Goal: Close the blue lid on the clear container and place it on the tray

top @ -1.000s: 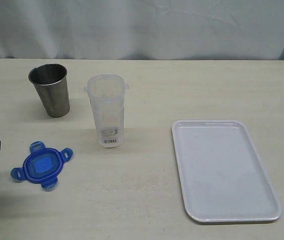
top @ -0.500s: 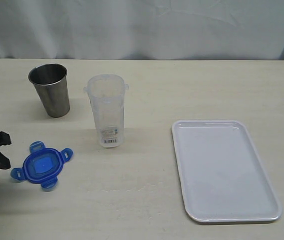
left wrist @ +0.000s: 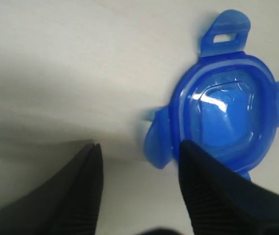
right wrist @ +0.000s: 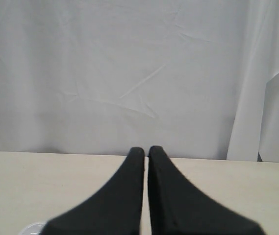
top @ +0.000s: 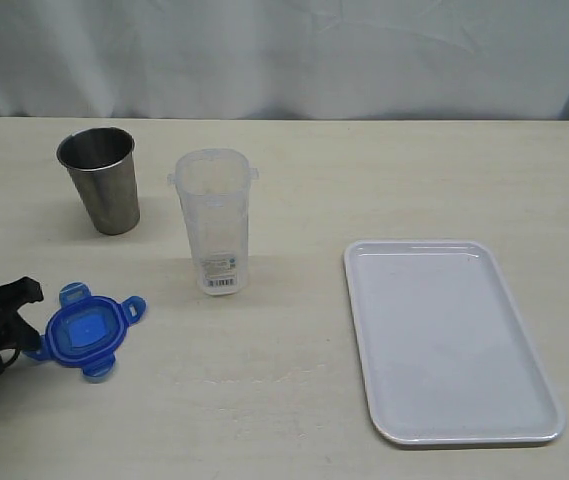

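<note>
The blue lid [top: 82, 333] lies flat on the table at the front left, its four flap tabs spread out. My left gripper [top: 22, 312] is at the lid's left edge, low over the table and open. In the left wrist view one finger covers the lid's [left wrist: 222, 115] near edge, and one flap sits in the gap of the left gripper [left wrist: 140, 151]. The clear container [top: 214, 220] stands upright and uncovered behind the lid. The white tray [top: 449, 338] lies bare at the right. The right gripper [right wrist: 146, 151] is shut on nothing, out of the exterior view.
A tapered steel cup [top: 102, 179] stands upright at the back left, left of the container. A white cloth backdrop [top: 284, 55] hangs behind the table's far edge.
My left gripper has moved right from the table's left edge until its fingers reach the blue lid. The lid, container and tray have stayed put.
</note>
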Available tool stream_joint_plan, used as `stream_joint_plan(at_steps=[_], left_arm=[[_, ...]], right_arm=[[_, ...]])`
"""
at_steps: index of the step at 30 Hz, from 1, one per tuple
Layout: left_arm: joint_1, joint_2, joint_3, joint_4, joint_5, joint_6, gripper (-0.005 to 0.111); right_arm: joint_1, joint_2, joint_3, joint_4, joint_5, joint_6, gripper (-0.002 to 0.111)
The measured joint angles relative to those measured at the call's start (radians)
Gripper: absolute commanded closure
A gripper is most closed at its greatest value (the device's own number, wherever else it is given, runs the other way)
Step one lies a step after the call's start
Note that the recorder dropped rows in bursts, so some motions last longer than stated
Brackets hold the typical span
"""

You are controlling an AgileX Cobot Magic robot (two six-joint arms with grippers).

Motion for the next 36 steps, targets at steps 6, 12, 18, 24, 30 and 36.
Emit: stream_joint_plan(at_steps=[6, 12, 18, 24, 30, 36], left_arm=[[-0.016, 0.043, 0.0, -0.195, -0.004, 0.178, 0.061], [-0.018, 0.053, 0.0, -0.281, -0.006, 0.24, 0.061], [-0.018, 0.072, 0.0, -0.445, -0.006, 0.413, 0.061], [-0.018, 0.127, -0.004, -0.629, 0.084, 0.589, 0.061], [-0.018, 0.168, -0.008, -0.692, 0.145, 0.664, 0.082], [-0.018, 0.176, -0.008, -0.692, 0.129, 0.739, 0.107]], right_arm=[[0.0, 0.0, 0.0, 0.0, 0.001, 0.0, 0.104], [0.0, 0.0, 0.0, 0.0, 0.002, 0.0, 0.104], [0.0, 0.0, 0.0, 0.0, 0.002, 0.0, 0.104], [0.0, 0.0, 0.0, 0.0, 0.002, 0.0, 0.104], [0.0, 0.0, 0.0, 0.0, 0.002, 0.0, 0.104], [0.0, 0.0, 0.0, 0.0, 0.002, 0.0, 0.104]])
